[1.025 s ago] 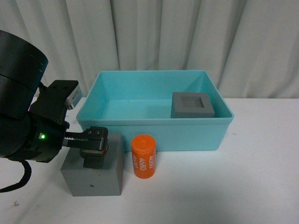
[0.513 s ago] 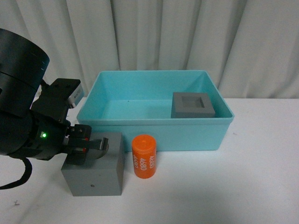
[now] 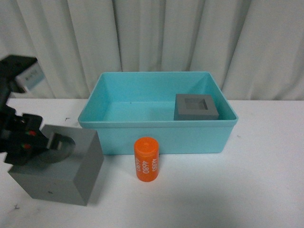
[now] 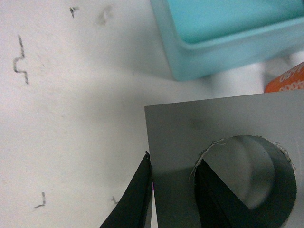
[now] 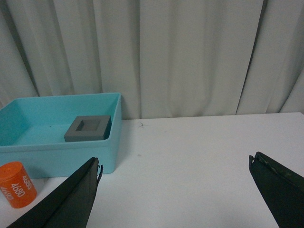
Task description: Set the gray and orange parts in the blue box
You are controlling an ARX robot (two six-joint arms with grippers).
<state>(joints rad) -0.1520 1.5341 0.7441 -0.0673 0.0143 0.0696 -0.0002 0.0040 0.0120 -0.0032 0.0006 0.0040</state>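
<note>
Left gripper (image 3: 43, 142) (image 4: 173, 199): clamped on one wall of the round-hole block, one finger down in the hole and the other against the outer face. It has moved left since half a second ago, and most of the black arm has gone from the front view.
Round-hole block (image 3: 61, 175) (image 4: 199, 118): gray, held by that wall at the front left of the tabletop (image 3: 266, 180). Earlier it sat level just beside the orange cylinder. Now it is further left and tilted, and it looks larger to the front camera. Whether its base has left the tabletop cannot be told.
Orange cylinder (image 3: 146, 159) (image 4: 287, 80) (image 5: 16, 184): upright, with white digits, just in front of the blue box's front wall. It has not moved, and the gap to the round-hole block has widened.
Blue box (image 3: 180, 137) (image 4: 223, 47) (image 5: 57, 156): in the middle of the tabletop before the curtain (image 3: 156, 33), unmoved.
Square-hole block (image 3: 195, 107) (image 5: 89, 128): gray, inside the blue box in its front right corner, the same as before.
Right gripper (image 5: 174, 161): spread wide with nothing between its fingers, seen only in the right wrist view, above bare tabletop to the right of the box.
</note>
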